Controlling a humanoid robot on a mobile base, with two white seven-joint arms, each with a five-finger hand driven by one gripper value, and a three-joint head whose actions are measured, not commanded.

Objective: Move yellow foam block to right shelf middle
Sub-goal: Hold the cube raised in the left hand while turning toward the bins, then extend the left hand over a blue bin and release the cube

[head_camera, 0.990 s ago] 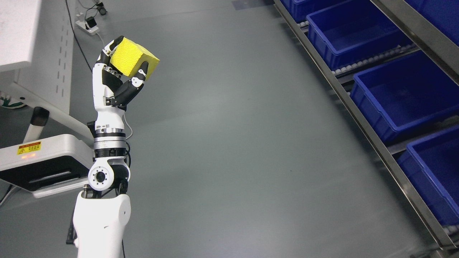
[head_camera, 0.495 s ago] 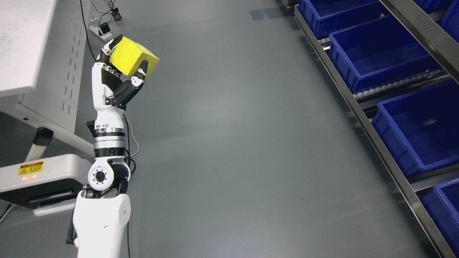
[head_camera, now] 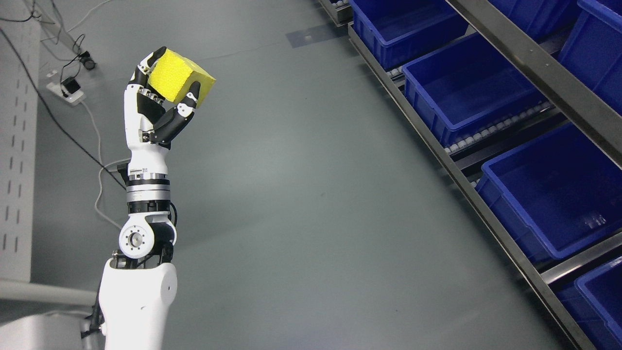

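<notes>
The yellow foam block (head_camera: 181,78) is held up in the air at the upper left of the head view, tilted with one corner pointing right. My left hand (head_camera: 163,97) is shut on it, black fingers wrapped under and behind it, the white forearm rising from the bottom left. The shelf (head_camera: 491,209) runs along the right side, far from the block across bare floor. It carries several blue bins, among them one (head_camera: 466,90) at the upper right and one (head_camera: 559,189) lower down. My right hand is out of view.
Grey floor fills the middle. A white perforated panel (head_camera: 17,160) stands at the left edge. Black and white cables and a power strip (head_camera: 68,92) lie on the floor behind my arm. A metal shelf rail (head_camera: 534,63) crosses above the bins.
The whole picture has shifted, so the camera has moved: the white table and base slid out at the left, and the bins sit differently. My left hand keeps the block in the same pose.
</notes>
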